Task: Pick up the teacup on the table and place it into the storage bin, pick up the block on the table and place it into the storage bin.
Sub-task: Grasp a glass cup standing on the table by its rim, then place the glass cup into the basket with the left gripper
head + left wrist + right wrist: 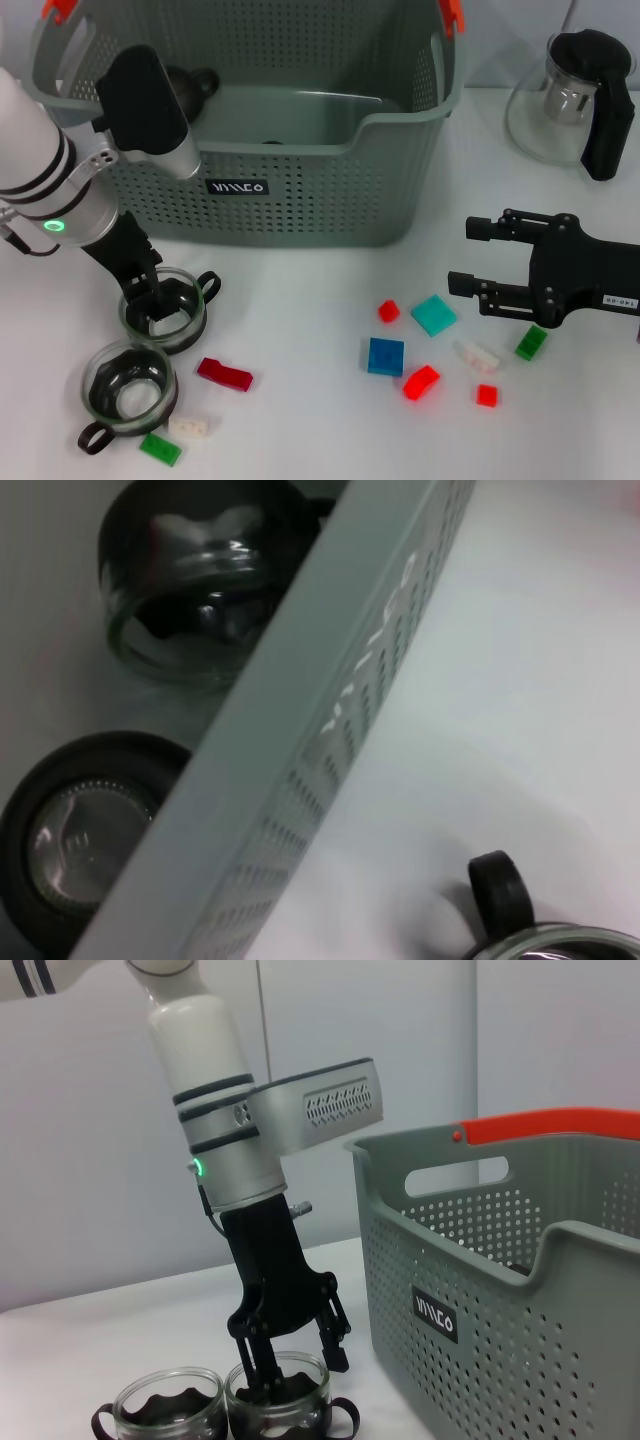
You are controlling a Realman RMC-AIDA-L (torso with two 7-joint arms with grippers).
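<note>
At far left the left gripper [157,300] reaches down into a glass teacup [165,312] on the table [300,300], its jaws spread across the rim, apparently one finger inside. A second teacup [128,385] sits just beside it, nearer the robot. Behind stands the grey storage bin [300,190]. Coloured blocks lie scattered mid-table, among them a blue block [385,356]. The right gripper [480,260] hovers spread over them.

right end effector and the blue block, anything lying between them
In the head view, a teal block lies between the right end effector and the blue block.
</note>
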